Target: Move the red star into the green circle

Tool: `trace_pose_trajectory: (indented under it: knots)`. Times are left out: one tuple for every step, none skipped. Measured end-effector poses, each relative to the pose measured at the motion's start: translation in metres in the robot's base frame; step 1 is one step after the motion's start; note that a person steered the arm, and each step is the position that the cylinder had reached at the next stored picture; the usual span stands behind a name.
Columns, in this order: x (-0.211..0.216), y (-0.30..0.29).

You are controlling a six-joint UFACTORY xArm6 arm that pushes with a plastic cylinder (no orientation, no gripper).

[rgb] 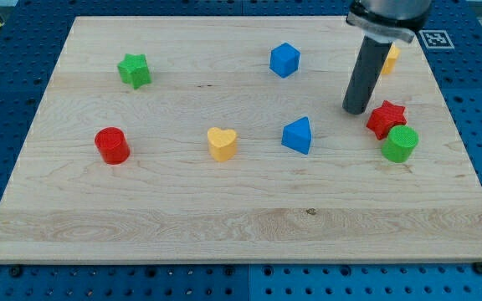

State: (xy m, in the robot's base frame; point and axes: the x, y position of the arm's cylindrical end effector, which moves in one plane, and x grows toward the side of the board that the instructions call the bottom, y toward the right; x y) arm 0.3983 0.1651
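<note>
The red star [386,118] lies at the view's right side of the wooden board [241,226]. The green circle [400,144], a short cylinder, sits just below and right of the star, touching it. My tip [356,110] rests on the board just left of the red star, a small gap apart from it. The rod rises from the tip toward the view's top right.
A green star [134,70] is at the upper left, a red cylinder [112,145] at the left, a yellow heart [222,143] in the middle, a blue triangular block [298,135] beside it, a blue block [284,59] above, and a yellow block [389,58] partly hidden behind the rod.
</note>
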Motion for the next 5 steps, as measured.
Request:
trace_pose_trajectory:
  knots:
    - [-0.008,0.026]
    - [-0.002,0.054]
    - [0.004,0.056]
    - [0.009,0.056]
    - [0.024,0.056]
